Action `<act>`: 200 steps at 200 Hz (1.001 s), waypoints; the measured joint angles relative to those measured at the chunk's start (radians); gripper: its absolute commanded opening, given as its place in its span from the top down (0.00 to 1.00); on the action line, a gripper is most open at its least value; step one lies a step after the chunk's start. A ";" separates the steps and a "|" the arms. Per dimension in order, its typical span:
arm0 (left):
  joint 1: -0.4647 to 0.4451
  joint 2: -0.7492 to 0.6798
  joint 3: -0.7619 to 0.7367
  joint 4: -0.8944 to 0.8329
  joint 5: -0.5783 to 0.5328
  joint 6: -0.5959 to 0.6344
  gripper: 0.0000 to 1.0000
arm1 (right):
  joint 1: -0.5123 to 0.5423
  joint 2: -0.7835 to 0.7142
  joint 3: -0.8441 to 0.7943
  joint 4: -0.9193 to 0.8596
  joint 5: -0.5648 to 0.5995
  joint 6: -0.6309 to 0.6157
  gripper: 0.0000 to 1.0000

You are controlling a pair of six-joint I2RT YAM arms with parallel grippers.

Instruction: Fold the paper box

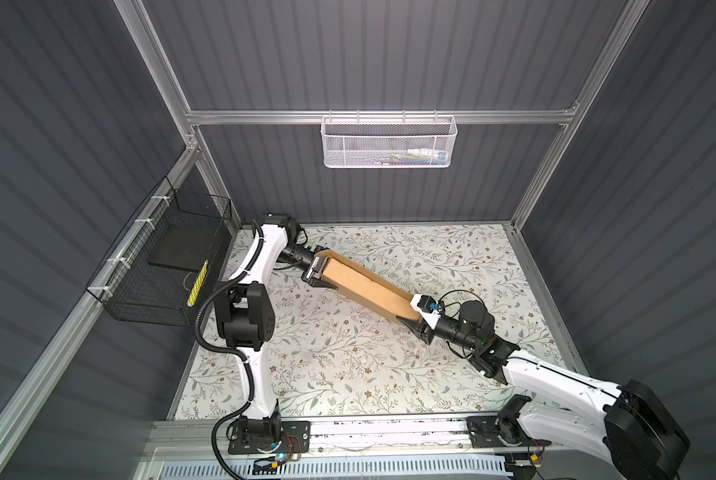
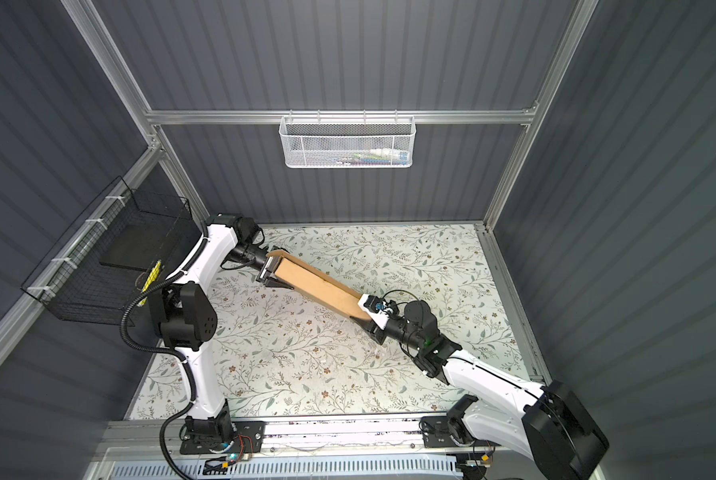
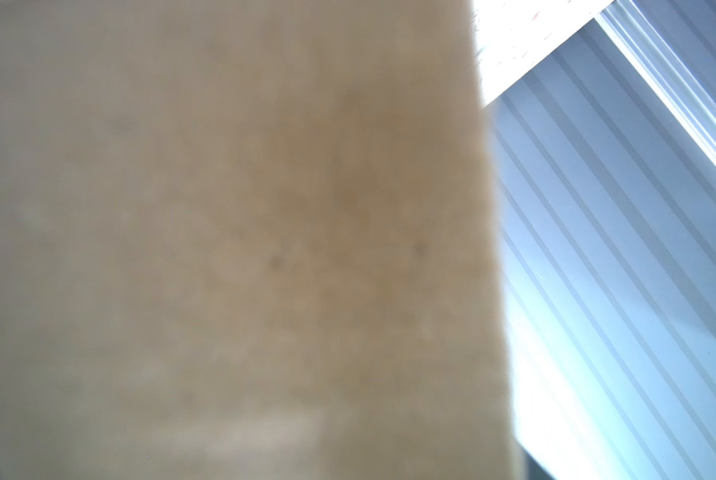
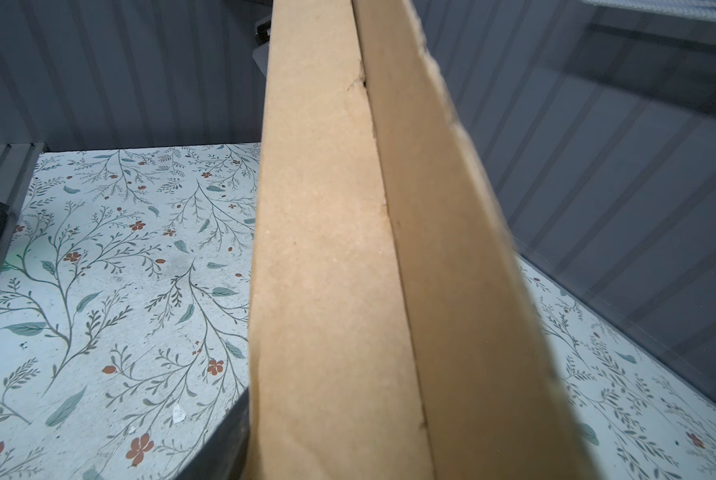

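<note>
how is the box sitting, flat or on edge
On edge: in both top views the paper box sits narrow side up between left gripper and right gripper. Touching the table: no.

I see box [image 1: 368,286] edgewise across middle, blocking crossing; table [image 1: 327,374] front open, far right corner too.

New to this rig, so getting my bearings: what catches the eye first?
A plain brown corrugated cardboard box spans diagonally over the floral table between the left end effector and the right end effector. A white mesh basket hangs on the back rail; a black wire basket on the left wall.
</note>
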 measured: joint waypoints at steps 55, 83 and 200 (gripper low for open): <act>0.010 0.013 0.052 -0.001 -0.003 0.029 0.25 | 0.000 -0.024 0.000 -0.023 0.013 0.001 0.58; 0.031 0.018 0.064 0.000 -0.009 0.042 0.24 | 0.000 -0.032 0.000 -0.050 0.016 0.001 0.58; 0.149 0.119 0.181 -0.003 -0.086 0.092 0.23 | 0.000 -0.092 0.000 -0.187 0.027 -0.003 0.59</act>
